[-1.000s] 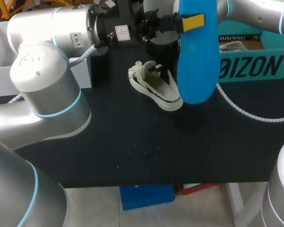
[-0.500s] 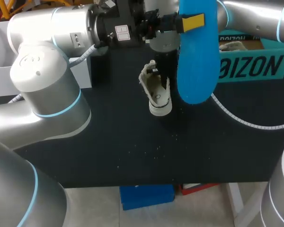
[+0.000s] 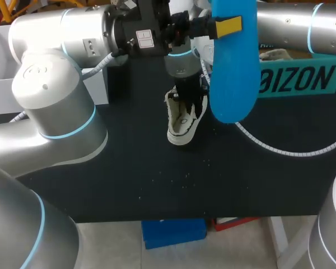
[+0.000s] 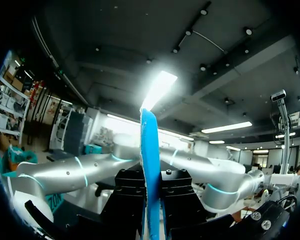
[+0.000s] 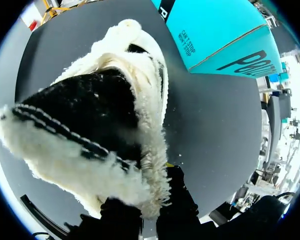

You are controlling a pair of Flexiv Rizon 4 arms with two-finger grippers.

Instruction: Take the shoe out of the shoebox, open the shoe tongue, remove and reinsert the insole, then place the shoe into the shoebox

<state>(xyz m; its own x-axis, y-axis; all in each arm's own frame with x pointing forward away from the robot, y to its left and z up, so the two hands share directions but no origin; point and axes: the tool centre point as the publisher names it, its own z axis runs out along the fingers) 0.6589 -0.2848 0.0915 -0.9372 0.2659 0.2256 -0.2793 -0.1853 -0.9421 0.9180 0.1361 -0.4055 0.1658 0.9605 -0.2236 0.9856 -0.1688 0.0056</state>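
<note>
The left gripper [image 3: 226, 26] is high above the far side of the black table [image 3: 129, 168], its jaws clamped on a long, flat blue insole [image 3: 233, 73] that hangs upright with its rounded end pointing down. In the left wrist view the insole stands edge-on between the two black fingers [image 4: 127, 200], which press it from both sides with only its thickness between them. The right arm comes in from the far right, and the right gripper [image 3: 189, 96] points down over the middle of the table. It pinches a black fleece-lined shoe [image 3: 183, 119] with white stitching by the edge of its opening. In the right wrist view its jaws are almost together, with a tuft of the fleece rim squeezed between them (a sliver of yellow tip shows beside the lining). The shoe is tilted, heel toward the near edge. Whether it touches the table I cannot tell. The shoe is just beside the lower end of the insole and outside the teal cardboard shoebox [image 3: 302, 75], which sits on the table's far right.
</note>
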